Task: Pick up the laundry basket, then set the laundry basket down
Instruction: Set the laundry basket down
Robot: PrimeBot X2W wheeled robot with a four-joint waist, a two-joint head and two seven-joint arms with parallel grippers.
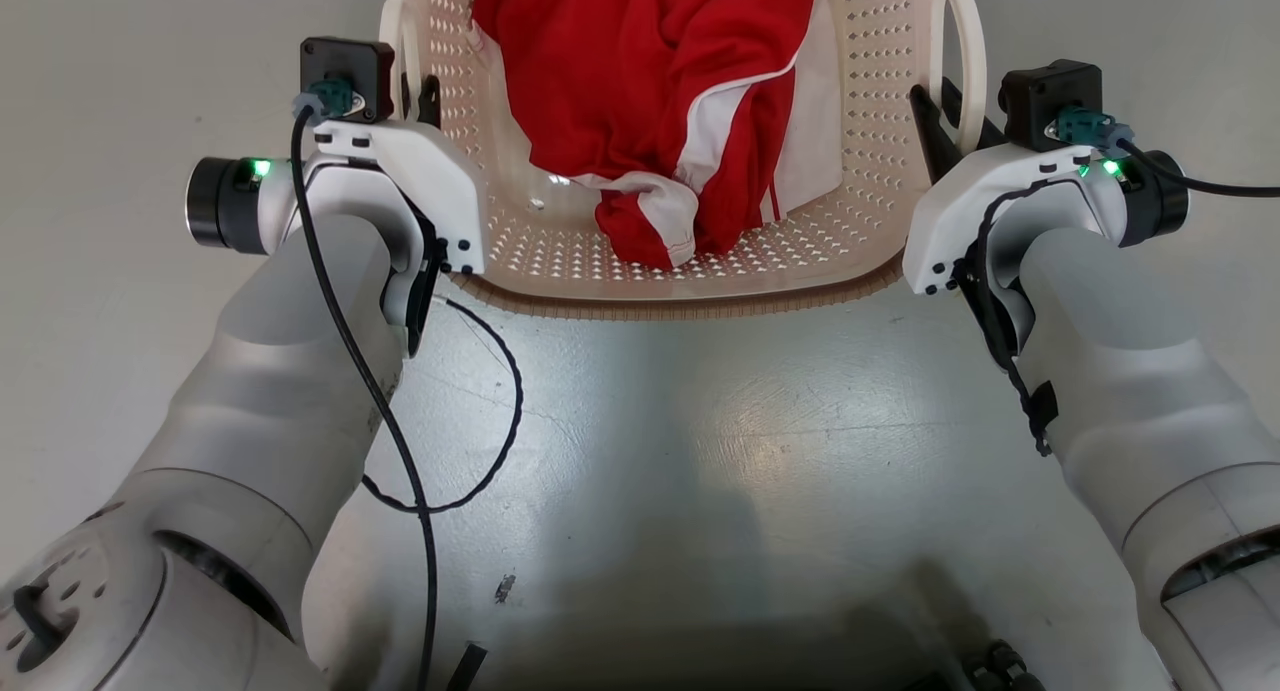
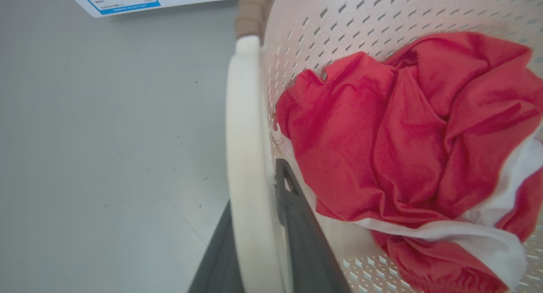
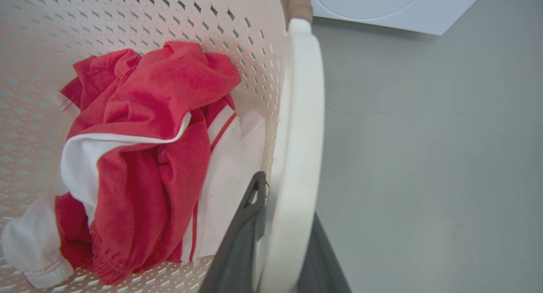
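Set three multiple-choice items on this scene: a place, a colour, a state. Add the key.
1. Where is the red and white garment? A on the floor; B inside the laundry basket; C over an arm.
2. What colour is the basket's rim band? A blue; B brown; C black.
3. How is the left pincer? A open, touching nothing; B gripping the garment; C closed around the basket's white handle.
Key: B, it lies on the perforated bottom; B, seen along the near edge; C, dark fingers flank the handle.
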